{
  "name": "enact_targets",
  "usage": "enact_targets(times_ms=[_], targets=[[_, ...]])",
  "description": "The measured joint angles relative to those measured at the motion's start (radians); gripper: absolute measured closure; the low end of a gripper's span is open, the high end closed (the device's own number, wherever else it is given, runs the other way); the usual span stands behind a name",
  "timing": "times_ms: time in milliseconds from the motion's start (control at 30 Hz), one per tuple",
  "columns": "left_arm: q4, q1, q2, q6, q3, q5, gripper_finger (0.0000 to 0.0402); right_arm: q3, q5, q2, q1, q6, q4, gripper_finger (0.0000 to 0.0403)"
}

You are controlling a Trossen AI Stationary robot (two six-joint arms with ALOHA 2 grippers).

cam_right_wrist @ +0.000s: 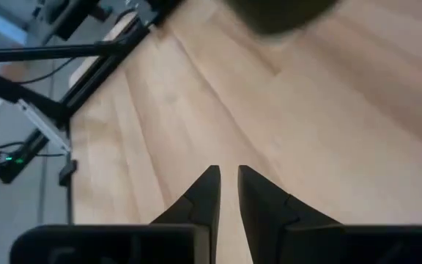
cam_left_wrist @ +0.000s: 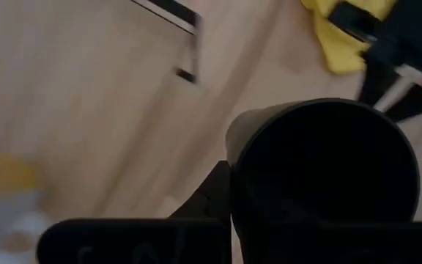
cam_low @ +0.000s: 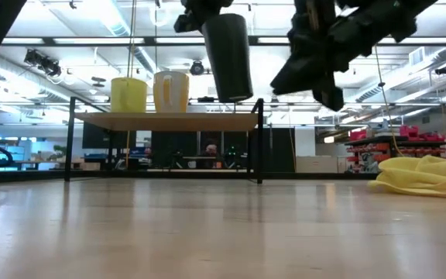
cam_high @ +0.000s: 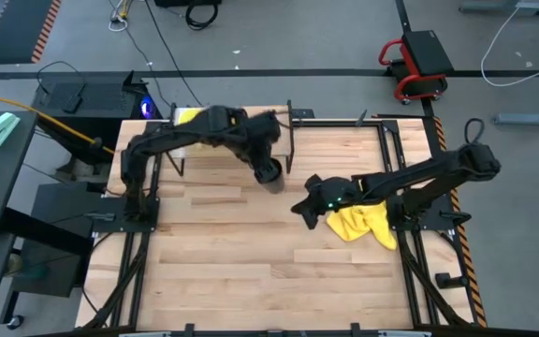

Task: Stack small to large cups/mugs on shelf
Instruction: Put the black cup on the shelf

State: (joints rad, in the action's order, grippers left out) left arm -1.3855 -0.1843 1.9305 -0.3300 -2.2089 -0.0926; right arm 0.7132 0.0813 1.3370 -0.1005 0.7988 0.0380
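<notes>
My left gripper (cam_high: 258, 154) is shut on a tall black cup (cam_low: 229, 58), which hangs in the air by the shelf's right end. The cup also fills the lower right of the left wrist view (cam_left_wrist: 328, 169). The shelf (cam_low: 169, 120) is a light-wood board on thin black legs at the far side of the table. A yellow mug (cam_low: 128, 94) and a paler mug (cam_low: 171, 91) stand side by side on its left half. My right gripper (cam_high: 299, 208) hovers right of the cup, above the table. A narrow gap shows between its fingertips (cam_right_wrist: 229, 176), with nothing in it. My left gripper holds the black cup by its upper end (cam_low: 221, 19), coming from above and slanting down. One finger (cam_left_wrist: 215, 198) lies against the outside of the cup's wall; the cup hides the other. The cup hangs below the fingers, nearly upright, clear of table and shelf.
A crumpled yellow cloth (cam_high: 363, 225) lies on the table at the right, under my right arm. The shelf's right half (cam_low: 223, 120) is bare. Black frame rails (cam_high: 396, 168) run along the table's sides. Bare planks (cam_high: 251, 271) stretch toward the near edge.
</notes>
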Motion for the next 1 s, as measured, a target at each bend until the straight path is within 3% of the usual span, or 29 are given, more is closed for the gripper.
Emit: enact_targets(times_ms=[300, 633, 1000], targets=[[-0.012, -0.128, 0.0, 0.109, -0.111, -0.047, 0.0393, 0.0, 0.053, -0.07, 0.023, -0.032, -0.092, 0.0345], [0.035, -0.27, 0.001, 0.241, -0.117, -0.062, 0.0393, 0.0, 0.053, -0.026, 0.045, -0.043, -0.087, 0.0345], [0.009, -0.327, 0.049, 0.329, -0.117, -0.013, 0.0393, 0.0, 0.053, -0.026, 0.067, -0.04, -0.08, 0.0345]])
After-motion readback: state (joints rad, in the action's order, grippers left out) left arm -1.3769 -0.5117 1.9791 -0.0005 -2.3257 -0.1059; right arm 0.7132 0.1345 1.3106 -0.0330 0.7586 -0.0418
